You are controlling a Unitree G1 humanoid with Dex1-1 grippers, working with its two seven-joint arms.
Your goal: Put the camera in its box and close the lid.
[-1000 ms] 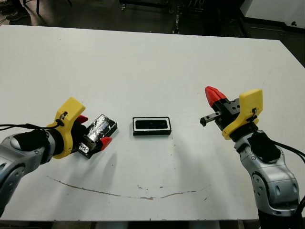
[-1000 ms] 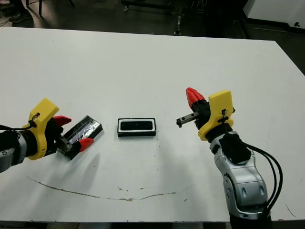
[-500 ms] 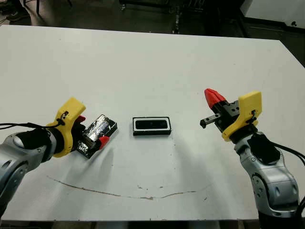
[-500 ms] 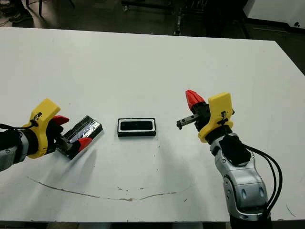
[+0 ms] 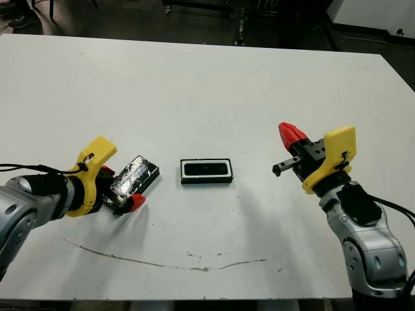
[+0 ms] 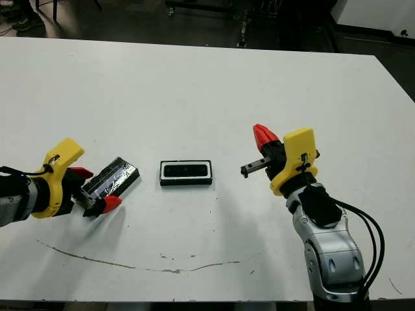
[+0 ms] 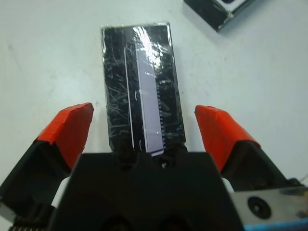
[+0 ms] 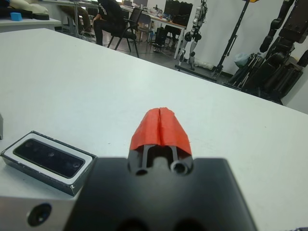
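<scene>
The box (image 5: 206,171), black outside with a white lining, sits near the table's middle. The camera (image 5: 207,169), a slim black bar, lies inside it, and the right wrist view shows it there too (image 8: 47,155). The lid (image 5: 134,177), shiny and black, lies flat on the table to the left of the box. My left gripper (image 5: 122,186) is open, with one red finger on each side of the lid's near end and a gap on both sides (image 7: 144,115). To the right of the box my right gripper (image 5: 289,133) hovers shut and holds nothing.
A thin brown curved mark (image 5: 162,262) runs along the table near its front edge. Beyond the far edge, the right wrist view shows a seated person (image 8: 108,14), chairs and robot stands (image 8: 284,33).
My left gripper has lowered toward the table, still open. The lid, the box and my right gripper have stayed put.
</scene>
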